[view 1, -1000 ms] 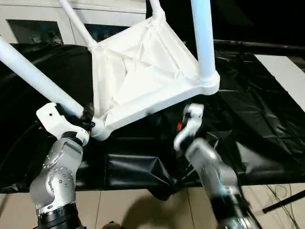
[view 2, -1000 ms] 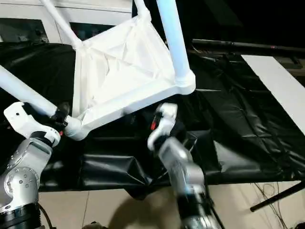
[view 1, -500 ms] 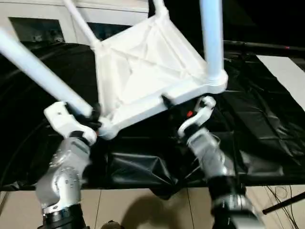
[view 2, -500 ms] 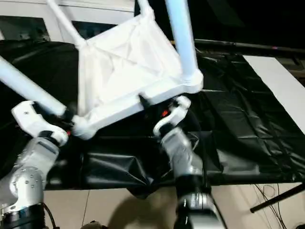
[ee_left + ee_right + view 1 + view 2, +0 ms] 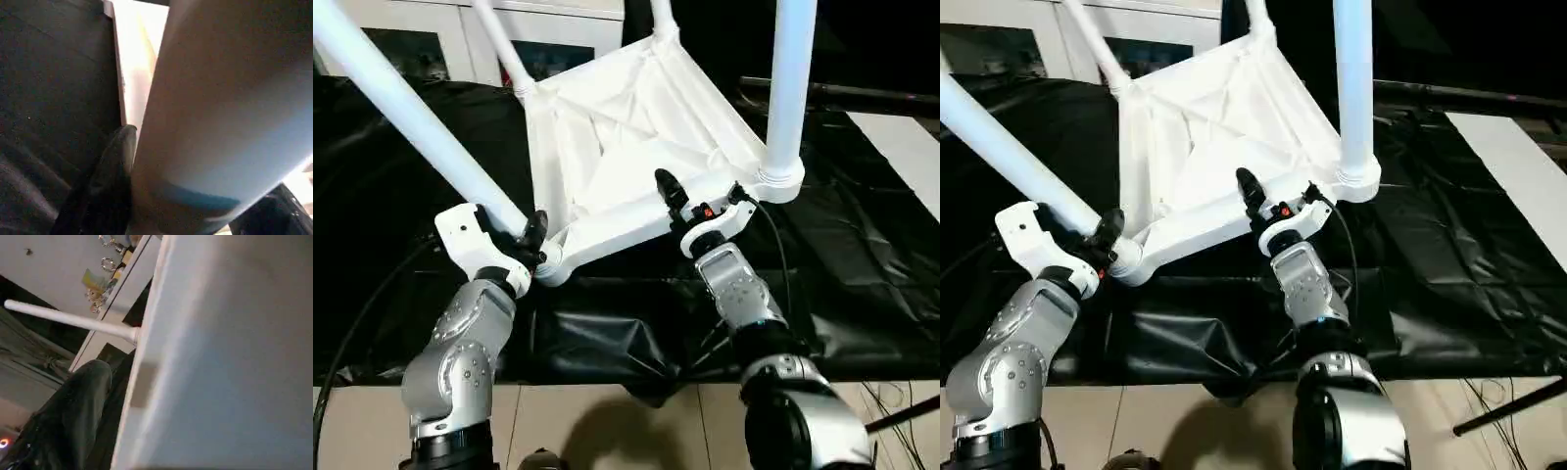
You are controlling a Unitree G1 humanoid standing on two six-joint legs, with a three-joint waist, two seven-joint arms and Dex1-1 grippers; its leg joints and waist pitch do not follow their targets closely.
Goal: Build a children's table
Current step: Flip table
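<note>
Left eye view: the children's table [image 5: 636,147] is lying upside down on the black-draped tabletop [image 5: 862,264], ribbed underside facing the camera. Four legs are sitting in the corner sockets: one long leg [image 5: 421,122] is running out toward ten o'clock, another leg [image 5: 788,88] is rising toward twelve, and two more are standing at the far corners. The left claw [image 5: 524,240] is clamping the ten o'clock leg just above its socket. The right claw [image 5: 700,201] is reaching onto the near rim at about four o'clock from the top's centre, its jaws standing wide with one finger [image 5: 668,186] over the edge; nothing is being gripped yet, as far as I can judge.

Right eye view: the same arrangement is showing, with a white cabinet [image 5: 1028,29] standing behind at eleven o'clock and pale floor running along the near edge.

Left wrist view: the leg is pressing against a dark finger [image 5: 110,171].

Right wrist view: the rim is lying beside a black finger [image 5: 73,416].

Assembly is looking nearly finished; turning the table upright and setting it down is probably remaining.
</note>
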